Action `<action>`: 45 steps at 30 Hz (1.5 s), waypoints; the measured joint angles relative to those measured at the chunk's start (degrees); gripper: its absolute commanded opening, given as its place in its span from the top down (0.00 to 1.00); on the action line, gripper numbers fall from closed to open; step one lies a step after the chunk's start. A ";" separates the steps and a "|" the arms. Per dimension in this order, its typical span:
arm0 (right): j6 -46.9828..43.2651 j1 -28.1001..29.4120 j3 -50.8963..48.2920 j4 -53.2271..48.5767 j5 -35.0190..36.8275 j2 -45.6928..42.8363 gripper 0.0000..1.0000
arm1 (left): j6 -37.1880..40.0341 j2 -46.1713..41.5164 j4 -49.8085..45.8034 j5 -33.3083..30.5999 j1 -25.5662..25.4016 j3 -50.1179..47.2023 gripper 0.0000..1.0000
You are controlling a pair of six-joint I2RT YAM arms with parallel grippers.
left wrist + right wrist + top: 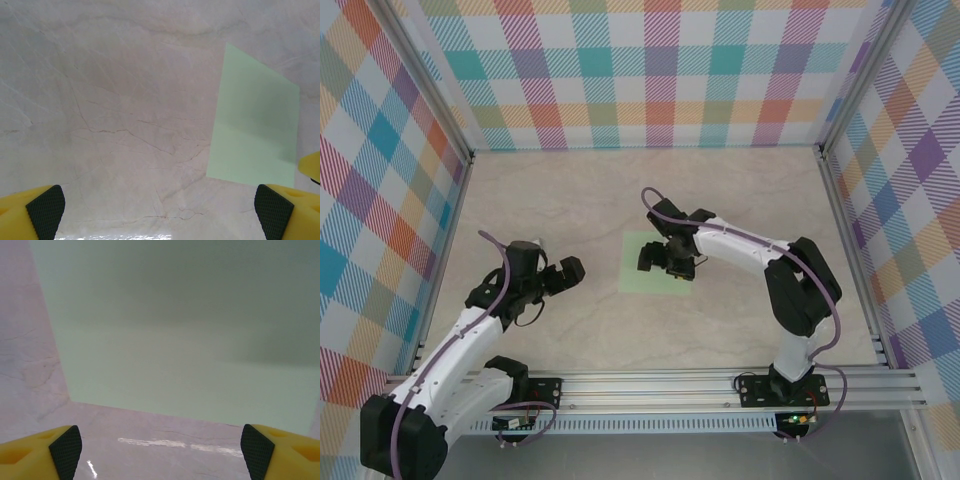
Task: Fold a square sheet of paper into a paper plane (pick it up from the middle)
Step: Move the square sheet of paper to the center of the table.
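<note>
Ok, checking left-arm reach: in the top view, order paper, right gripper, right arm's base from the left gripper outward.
From the left gripper:
1. Mint-green paper sheet, to its right.
2. Right gripper, over that sheet.
3. Right arm's base, near right edge.

We list: left claw (159, 212), jaws wide apart; square sheet of paper (255, 135) flat on marbled surface (110, 110).

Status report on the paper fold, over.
Left pincer open, clear of the square sheet of paper. Right pincer open over it, nothing gripped. Sheet flat, unfolded. Nothing in the way.
</note>
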 measured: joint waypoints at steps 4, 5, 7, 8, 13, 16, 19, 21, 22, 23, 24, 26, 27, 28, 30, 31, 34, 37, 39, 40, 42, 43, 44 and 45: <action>-1.33 0.00 1.60 1.03 -2.78 2.29 0.17 | -1.77 1.42 0.09 0.24 0.26 0.00 0.00; -1.55 0.00 1.99 1.25 -3.52 2.89 0.18 | -2.27 1.62 0.11 0.35 0.33 0.00 0.00; -1.90 0.00 2.67 1.77 -4.90 3.96 0.18 | -3.26 1.95 0.09 0.68 0.35 0.00 0.00; -2.03 0.00 2.80 2.34 -5.57 4.35 0.18 | -3.50 2.14 0.00 0.94 0.37 0.07 0.00; -2.21 0.02 3.69 4.76 -8.98 6.01 0.21 | -4.28 2.25 -2.93 1.64 0.39 2.12 0.00; -2.19 0.11 4.81 6.03 -10.49 7.72 0.22 | -4.70 1.62 -4.79 2.40 0.42 3.54 0.00; -2.21 0.26 4.85 6.40 -10.78 8.26 0.22 | -4.96 -0.04 -6.73 3.04 0.44 4.15 0.00; -2.23 0.28 4.85 6.45 -10.69 8.26 0.22 | -5.33 -1.20 -7.76 3.41 0.44 4.15 0.00; -2.38 0.33 4.85 6.45 -10.54 8.26 0.22 | -5.57 -1.66 -8.15 3.58 0.44 4.15 0.00; -2.54 0.33 4.79 6.43 -10.49 8.26 0.22 | -5.92 -1.99 -8.44 3.85 0.44 4.15 0.00; -2.67 0.33 4.72 6.45 -10.51 8.26 0.22 | -6.19 -2.19 -8.61 4.11 0.44 4.13 0.00; -2.86 0.31 4.22 7.13 -10.69 8.26 0.22 | -6.60 -2.29 -8.59 4.66 0.44 4.07 0.00; -2.91 0.31 3.82 7.50 -10.86 8.26 0.22 | -6.75 -2.34 -8.55 4.96 0.44 3.91 0.00; -2.99 0.31 3.58 7.50 -11.02 8.41 0.23 | -6.99 -2.49 -8.50 5.18 0.44 3.58 0.00; -3.13 0.31 3.56 7.69 -11.28 8.98 0.24 | -7.69 -3.10 -8.55 5.46 0.44 2.69 0.00; -3.30 0.31 3.54 7.82 -11.43 9.38 0.24 | -8.00 -3.50 -8.55 5.49 0.44 2.19 0.00; -3.80 0.31 3.26 8.20 -11.56 11.06 0.23 | -8.98 -4.20 -8.52 5.49 0.44 1.33 0.00; -4.13 -0.02 2.78 8.72 -12.15 10.99 0.24 | -9.44 -3.61 -8.11 5.77 0.44 1.27 0.00; -4.39 -0.15 2.23 9.22 -12.48 10.93 0.24 | -9.46 -2.54 -7.78 6.08 0.44 1.25 0.00; -4.44 -0.26 1.99 9.40 -12.68 10.88 0.24 | -9.46 -2.10 -7.58 6.12 0.44 1.25 0.00; -4.85 -0.59 1.05 10.38 -13.27 10.49 0.24 | -9.46 -1.16 -7.04 6.10 0.44 1.25 0.00; -5.14 -0.68 0.59 10.78 -13.51 10.32 0.24 | -9.46 -0.90 -6.86 6.12 0.44 1.25 0.00; -5.49 -0.83 0.02 11.39 -13.79 10.03 0.24 | -9.44 -0.57 -6.80 6.10 0.44 1.27 0.00; -5.70 -0.98 -0.59 11.91 -14.14 9.75 0.24 | -9.46 -0.24 -6.78 6.12 0.44 1.25 0.00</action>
